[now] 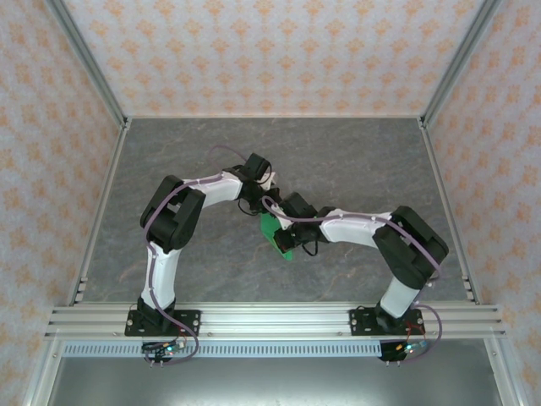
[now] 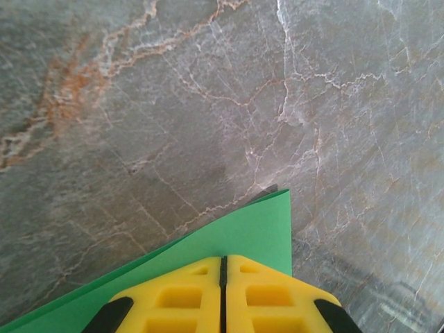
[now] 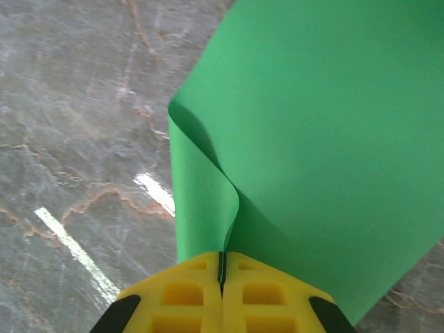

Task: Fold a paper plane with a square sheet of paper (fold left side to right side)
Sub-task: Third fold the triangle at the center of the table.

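Observation:
The square sheet of paper point(image 1: 275, 238) is bright green and sits at the middle of the table between both arms, partly hidden under them. In the right wrist view the square sheet of paper point(image 3: 326, 139) rises off the table. One edge curls into the slit of my right gripper point(image 3: 222, 254), which is shut on it. In the left wrist view a corner of the sheet point(image 2: 250, 229) is lifted over its shadow. It puckers faintly into the closed yellow tips of my left gripper point(image 2: 223, 258). From above, the left gripper point(image 1: 256, 205) and right gripper point(image 1: 284, 227) meet over the sheet.
The grey marbled table point(image 1: 355, 161) stretches around the sheet. Patterned walls point(image 1: 51, 169) close in the left, back and right sides. An aluminium rail point(image 1: 270, 320) carrying both arm bases runs along the near edge.

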